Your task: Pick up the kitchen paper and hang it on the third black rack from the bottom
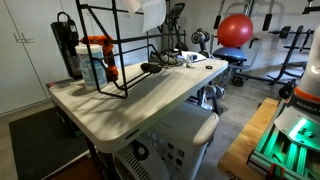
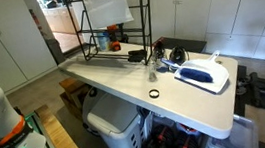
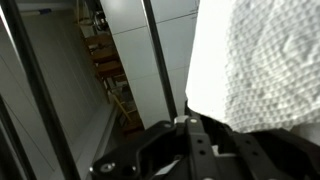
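The kitchen paper is a white embossed sheet held high at the top of the black wire rack at the back of the table. It also shows at the top edge in an exterior view. In the wrist view the kitchen paper fills the right side, pressed against my gripper, which looks shut on it. Black rack bars run upright just left of the sheet. My fingertips are mostly hidden by the paper and my own dark body.
The white table also carries an orange object inside the rack base, cables, a small ring and a white and blue object. A red exercise ball and gym gear stand behind.
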{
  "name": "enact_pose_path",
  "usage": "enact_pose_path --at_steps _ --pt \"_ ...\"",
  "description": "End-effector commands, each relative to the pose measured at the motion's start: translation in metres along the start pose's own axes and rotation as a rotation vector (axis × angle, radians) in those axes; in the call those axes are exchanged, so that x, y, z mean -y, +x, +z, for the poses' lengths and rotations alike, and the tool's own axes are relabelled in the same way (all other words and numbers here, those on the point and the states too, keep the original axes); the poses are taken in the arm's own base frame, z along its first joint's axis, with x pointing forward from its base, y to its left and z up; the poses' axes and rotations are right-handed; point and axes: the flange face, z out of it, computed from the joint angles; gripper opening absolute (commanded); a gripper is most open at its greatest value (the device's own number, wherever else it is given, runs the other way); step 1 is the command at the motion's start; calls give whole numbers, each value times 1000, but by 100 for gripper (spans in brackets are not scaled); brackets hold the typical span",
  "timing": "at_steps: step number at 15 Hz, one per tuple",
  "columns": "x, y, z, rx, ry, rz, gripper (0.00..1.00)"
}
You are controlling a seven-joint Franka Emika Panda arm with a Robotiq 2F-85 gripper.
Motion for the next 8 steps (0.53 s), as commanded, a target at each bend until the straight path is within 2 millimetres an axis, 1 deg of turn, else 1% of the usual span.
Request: enact_pose_path --at_steps 1,2,5,7,8 --pt "2 -6 10 -8 51 -8 32" --pt "3 -8 12 -6 53 -4 37" --pt "4 -10 13 16 57 31 61" --pt "2 -8 11 25 60 67 74" --pt "0 -6 10 28 59 84 83"
